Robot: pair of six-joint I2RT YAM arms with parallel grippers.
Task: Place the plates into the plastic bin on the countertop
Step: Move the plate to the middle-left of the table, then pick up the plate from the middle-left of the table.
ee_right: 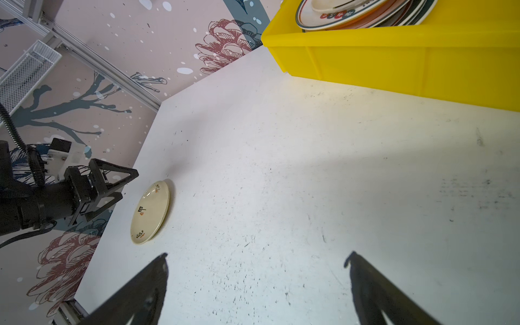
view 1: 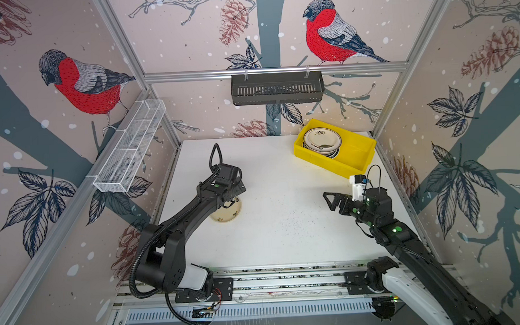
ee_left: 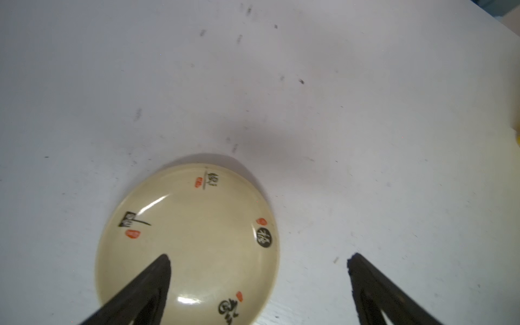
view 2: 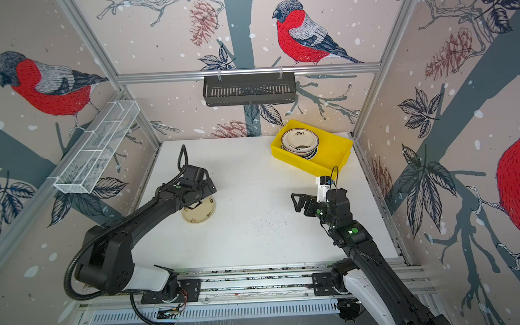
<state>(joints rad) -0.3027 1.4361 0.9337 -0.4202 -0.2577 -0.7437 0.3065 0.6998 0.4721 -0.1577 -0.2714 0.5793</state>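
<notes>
LAST PLATE OUT: A cream plate with red and black characters lies flat on the white worktop near its left edge. A stack of plates already sits in the yellow plastic bin at the far right corner. The left fingers, spread wide and holding nothing, hang over the cream plate. One is above its face and the other over bare worktop past the rim; neither touches it. The right fingers, likewise spread and empty, hover near the right edge, just on the near side of the bin. The step in hand appears to be the pickup of this last plate. The next move likely calls for lowering until the shallow rim sits between the fingers, pinching it, then carrying it across to the bin.
</notes>
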